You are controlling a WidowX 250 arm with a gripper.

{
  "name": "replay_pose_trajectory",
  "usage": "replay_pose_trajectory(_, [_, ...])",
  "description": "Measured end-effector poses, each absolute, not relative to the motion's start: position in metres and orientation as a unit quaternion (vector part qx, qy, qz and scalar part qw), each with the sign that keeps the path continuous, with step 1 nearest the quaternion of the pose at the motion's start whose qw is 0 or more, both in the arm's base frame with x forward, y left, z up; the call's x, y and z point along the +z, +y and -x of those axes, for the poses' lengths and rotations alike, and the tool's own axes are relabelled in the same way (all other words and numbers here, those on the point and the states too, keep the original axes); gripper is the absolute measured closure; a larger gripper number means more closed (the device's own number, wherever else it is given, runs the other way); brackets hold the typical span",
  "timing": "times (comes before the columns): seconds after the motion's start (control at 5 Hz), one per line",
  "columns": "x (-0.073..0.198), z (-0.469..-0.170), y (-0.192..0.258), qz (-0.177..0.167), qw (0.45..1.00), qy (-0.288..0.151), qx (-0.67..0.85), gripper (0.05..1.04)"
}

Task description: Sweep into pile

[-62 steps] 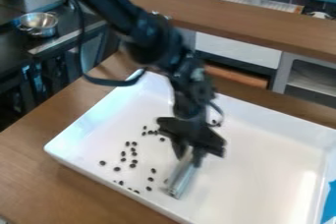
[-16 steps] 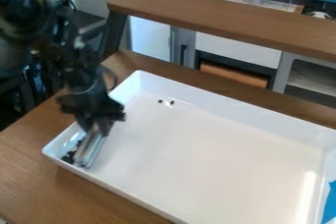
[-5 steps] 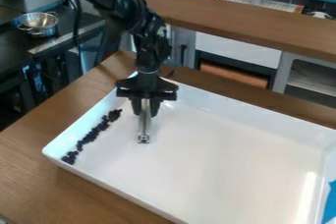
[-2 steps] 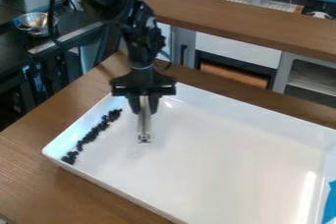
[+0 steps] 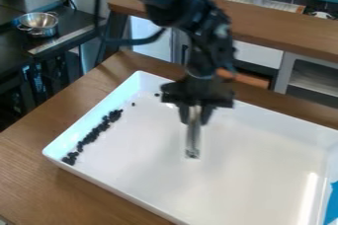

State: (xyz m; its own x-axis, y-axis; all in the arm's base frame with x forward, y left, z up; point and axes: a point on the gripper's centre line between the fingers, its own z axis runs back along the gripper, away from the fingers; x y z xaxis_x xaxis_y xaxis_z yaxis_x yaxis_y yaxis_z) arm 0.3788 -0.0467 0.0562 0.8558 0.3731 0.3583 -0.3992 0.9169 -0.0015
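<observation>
Sweeping the last strays in is where we could slip up. Our gripper [image 5: 194, 118] is closed w/ a metal bar [image 5: 192, 141] b/w its fingers, hanging roughly upright over the floor of the white tray [image 5: 264, 169]. The dark pile [image 5: 96, 131] lies in a ragged line along the tray's left wall, w/ the nearer stray [image 5: 133, 104] just off its upper end & the farther stray [image 5: 157, 94] up nr the far wall.

Main risk, we'd judge: the bar is narrow, so bits could slip round its end. If we ride too high we'd skim over them; too low & the bar may scrape or twist in our grip. A wide swing might also clip the pile & scatter it, or knock the tray wall.

Hard to tell: whether the bar's lower end touches the floor or hovers, & how firmly it's pinched. The gripper & bar block part of the floor & far wall, poss. hiding more bits. The arm [image 5: 211, 46] is cut off at the top edge, the tray's nr side at the bottom, & a blue patch [image 5: 332, 204] at the right; can't ID that one.
</observation>
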Motion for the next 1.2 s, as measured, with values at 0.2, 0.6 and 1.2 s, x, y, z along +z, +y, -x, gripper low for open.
replay_pose_trajectory(0.2, [0.072, -0.385, -0.098, -0.035, 0.961, -0.205, 0.182, 0.742])
replay_pose_trajectory(0.6, [0.049, -0.388, -0.151, -0.069, 0.969, -0.179, 0.153, 0.742])
replay_pose_trajectory(1.2, [0.015, -0.375, -0.151, -0.114, 0.988, -0.102, 0.014, 0.108])
